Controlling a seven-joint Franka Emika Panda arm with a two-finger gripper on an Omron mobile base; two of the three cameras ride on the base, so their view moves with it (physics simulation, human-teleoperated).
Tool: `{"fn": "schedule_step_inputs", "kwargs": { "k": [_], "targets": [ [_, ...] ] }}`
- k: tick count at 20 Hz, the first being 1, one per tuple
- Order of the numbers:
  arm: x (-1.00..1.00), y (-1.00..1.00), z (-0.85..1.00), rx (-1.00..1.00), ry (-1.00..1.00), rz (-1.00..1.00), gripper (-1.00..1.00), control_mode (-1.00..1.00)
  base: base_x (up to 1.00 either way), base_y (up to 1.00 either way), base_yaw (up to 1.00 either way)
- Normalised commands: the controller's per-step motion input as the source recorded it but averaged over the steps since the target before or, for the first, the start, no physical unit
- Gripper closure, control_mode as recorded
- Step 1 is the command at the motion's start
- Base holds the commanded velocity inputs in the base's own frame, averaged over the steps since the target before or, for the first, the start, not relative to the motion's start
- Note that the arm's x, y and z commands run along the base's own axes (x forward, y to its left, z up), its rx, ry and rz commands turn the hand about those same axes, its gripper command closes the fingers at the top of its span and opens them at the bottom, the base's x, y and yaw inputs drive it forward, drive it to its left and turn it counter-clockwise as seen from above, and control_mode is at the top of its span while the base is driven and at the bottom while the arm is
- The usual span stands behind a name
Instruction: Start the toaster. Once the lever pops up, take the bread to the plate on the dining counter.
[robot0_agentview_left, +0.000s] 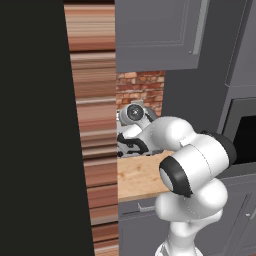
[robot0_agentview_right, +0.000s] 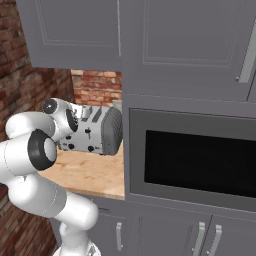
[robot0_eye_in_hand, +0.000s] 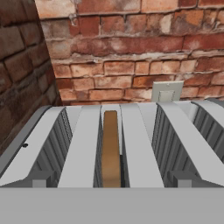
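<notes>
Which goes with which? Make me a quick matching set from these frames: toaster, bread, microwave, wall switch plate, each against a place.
Things:
1. toaster
2. bread
3. microwave
4. wall switch plate

Places:
A. on the brick wall behind the toaster
B. built into the grey cabinets, right of the wooden counter
C. upright in a toaster slot
D. on the wooden counter, in the brick corner

Pairs: 1-D, 2-C, 3-B, 4-A
</notes>
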Motion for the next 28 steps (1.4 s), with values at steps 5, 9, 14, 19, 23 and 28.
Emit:
{"fn": "schedule_step_inputs", "kwargs": {
  "k": [5, 9, 14, 19, 23, 28],
  "targets": [
    [0.00, 0.00, 0.00, 0.00, 0.00, 0.00, -1.00, -1.00, 0.00, 0.00, 0.00],
    [0.00, 0.00, 0.00, 0.00, 0.00, 0.00, -1.00, -1.00, 0.00, 0.00, 0.00],
    [0.00, 0.00, 0.00, 0.00, 0.00, 0.00, -1.00, -1.00, 0.00, 0.00, 0.00],
    [0.00, 0.00, 0.00, 0.00, 0.00, 0.00, -1.00, -1.00, 0.00, 0.00, 0.00],
    [0.00, 0.00, 0.00, 0.00, 0.00, 0.00, -1.00, -1.00, 0.00, 0.00, 0.00],
    [0.00, 0.00, 0.00, 0.00, 0.00, 0.00, -1.00, -1.00, 0.00, 0.00, 0.00]
  ]
}}
